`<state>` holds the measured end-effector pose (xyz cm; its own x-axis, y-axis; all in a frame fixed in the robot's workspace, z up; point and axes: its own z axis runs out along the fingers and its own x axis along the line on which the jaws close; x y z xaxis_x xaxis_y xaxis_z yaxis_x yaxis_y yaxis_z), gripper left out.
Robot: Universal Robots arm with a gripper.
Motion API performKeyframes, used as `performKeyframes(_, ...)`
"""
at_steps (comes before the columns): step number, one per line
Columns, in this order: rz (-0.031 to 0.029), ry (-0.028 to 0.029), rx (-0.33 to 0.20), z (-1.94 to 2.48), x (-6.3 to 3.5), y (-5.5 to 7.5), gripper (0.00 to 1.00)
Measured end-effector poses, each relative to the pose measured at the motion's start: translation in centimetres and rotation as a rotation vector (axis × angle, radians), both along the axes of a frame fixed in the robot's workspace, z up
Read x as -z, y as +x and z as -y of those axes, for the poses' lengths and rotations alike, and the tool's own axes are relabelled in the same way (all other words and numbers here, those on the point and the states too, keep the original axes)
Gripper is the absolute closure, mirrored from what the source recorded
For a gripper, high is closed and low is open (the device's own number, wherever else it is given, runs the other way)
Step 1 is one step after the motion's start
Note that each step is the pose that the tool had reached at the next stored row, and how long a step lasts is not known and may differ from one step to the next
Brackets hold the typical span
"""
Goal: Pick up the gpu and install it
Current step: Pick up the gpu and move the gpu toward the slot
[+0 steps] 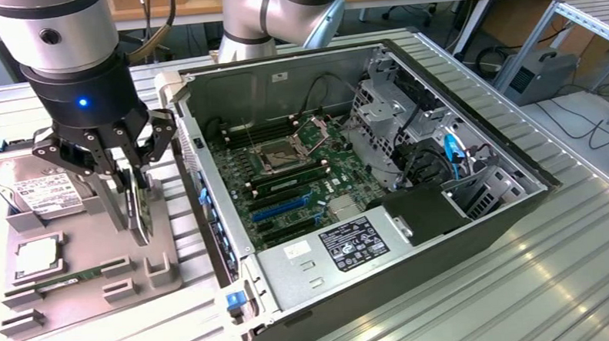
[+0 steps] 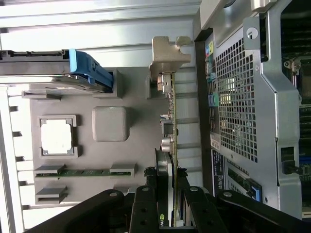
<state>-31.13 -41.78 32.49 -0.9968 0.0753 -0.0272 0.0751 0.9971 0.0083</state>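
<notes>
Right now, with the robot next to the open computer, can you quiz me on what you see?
1. Fill in: the computer case lies with its side ____.
2. True or false: the hand grips the gpu on edge above the grey tray.
3. Where does the memory stick lie? A) in the grey tray B) inside the computer case C) in the hand

Key: 1 open; 2 true; 3 A

The gpu [image 2: 171, 114] shows a pale metal bracket [image 2: 170, 51], the tray [image 2: 87, 104] matt plastic.
</notes>
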Motion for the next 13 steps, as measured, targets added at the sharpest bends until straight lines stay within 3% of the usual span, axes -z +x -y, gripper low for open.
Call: performKeyframes(13, 0.0, 0.0, 0.0, 0.0, -0.84, 0.0, 0.73)
